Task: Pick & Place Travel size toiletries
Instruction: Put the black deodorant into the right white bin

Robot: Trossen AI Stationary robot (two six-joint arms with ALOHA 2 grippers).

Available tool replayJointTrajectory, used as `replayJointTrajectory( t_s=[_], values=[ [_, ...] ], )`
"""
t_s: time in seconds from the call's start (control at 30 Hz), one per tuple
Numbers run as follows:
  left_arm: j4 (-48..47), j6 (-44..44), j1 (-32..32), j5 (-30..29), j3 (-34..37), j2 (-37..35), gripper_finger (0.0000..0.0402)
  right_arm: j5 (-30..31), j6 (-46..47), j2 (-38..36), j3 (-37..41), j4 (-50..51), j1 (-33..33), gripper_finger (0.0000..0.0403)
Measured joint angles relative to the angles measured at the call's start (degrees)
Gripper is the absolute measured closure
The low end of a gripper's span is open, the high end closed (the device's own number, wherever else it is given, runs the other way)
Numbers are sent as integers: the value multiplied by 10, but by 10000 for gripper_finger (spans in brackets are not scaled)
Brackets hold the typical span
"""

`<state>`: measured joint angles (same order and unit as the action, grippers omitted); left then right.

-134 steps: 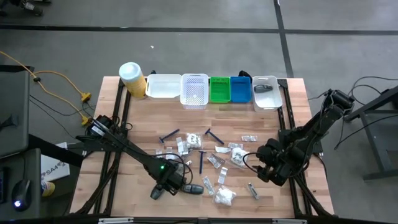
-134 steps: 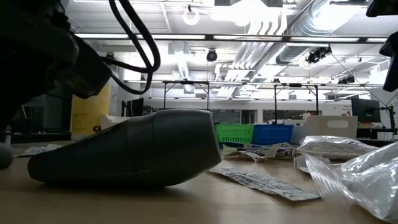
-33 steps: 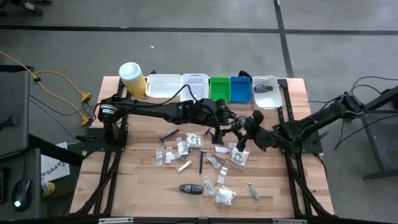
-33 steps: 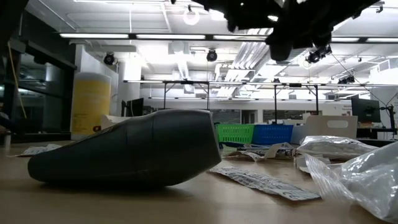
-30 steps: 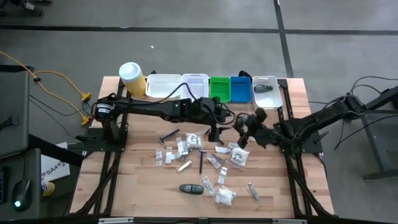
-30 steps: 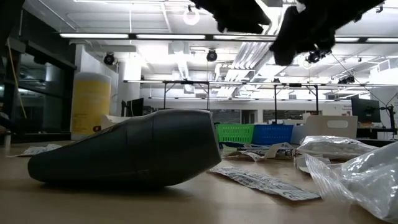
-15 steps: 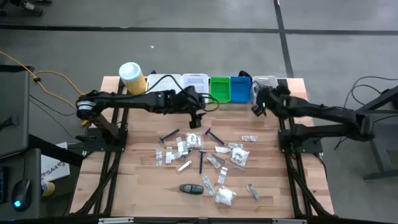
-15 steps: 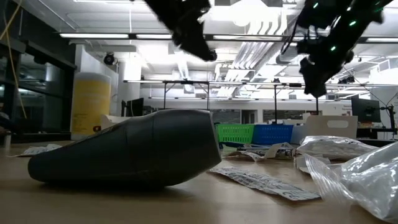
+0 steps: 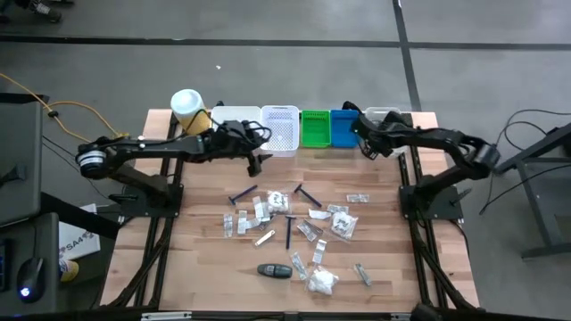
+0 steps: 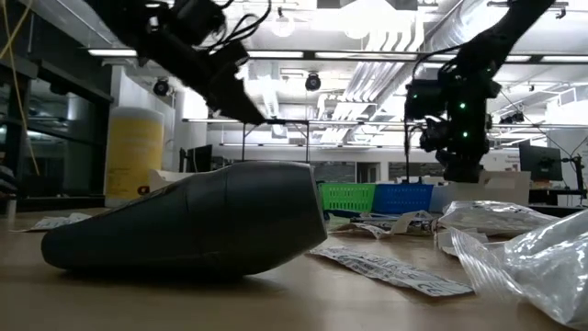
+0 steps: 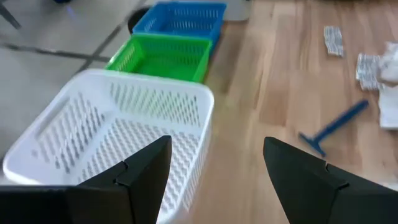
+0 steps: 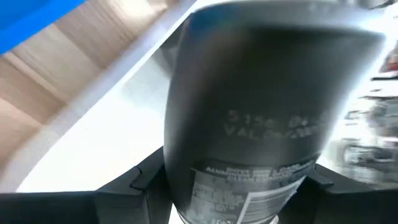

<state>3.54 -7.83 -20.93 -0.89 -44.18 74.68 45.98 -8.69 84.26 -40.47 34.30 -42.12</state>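
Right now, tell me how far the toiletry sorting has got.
Done: hardly anything. One dark grey rounded item is at the white tray, between the right gripper's fingers.
In hand: that dark grey item. The left gripper hangs open by the white mesh basket, which looks empty.
Left: clear sachets and dark-blue sticks lie scattered on the wooden table.

Wooden table [image 9: 196, 267]. Far edge: yellow canister [image 9: 189, 111], row of bins [image 9: 303, 129]. Middle: scattered toiletries [image 9: 299, 223]. Toward near edge: dark object [image 9: 274, 270].
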Motion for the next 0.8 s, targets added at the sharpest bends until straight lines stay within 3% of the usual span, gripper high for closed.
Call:
replayJointTrajectory(
  t_s=[0.13,0.27,0.47,0.8],
  values=[
    [-11,6,0,7,17,-31,149,51,-8,34,-17,37,15,197],
    [-21,14,1,28,17,-54,149,61,-10,38,-34,82,26,199],
    [-25,21,-1,54,17,-84,149,104,-20,40,-48,159,27,174],
    [-38,20,-1,65,17,-94,149,105,4,39,-49,171,27,159]
  ],
)
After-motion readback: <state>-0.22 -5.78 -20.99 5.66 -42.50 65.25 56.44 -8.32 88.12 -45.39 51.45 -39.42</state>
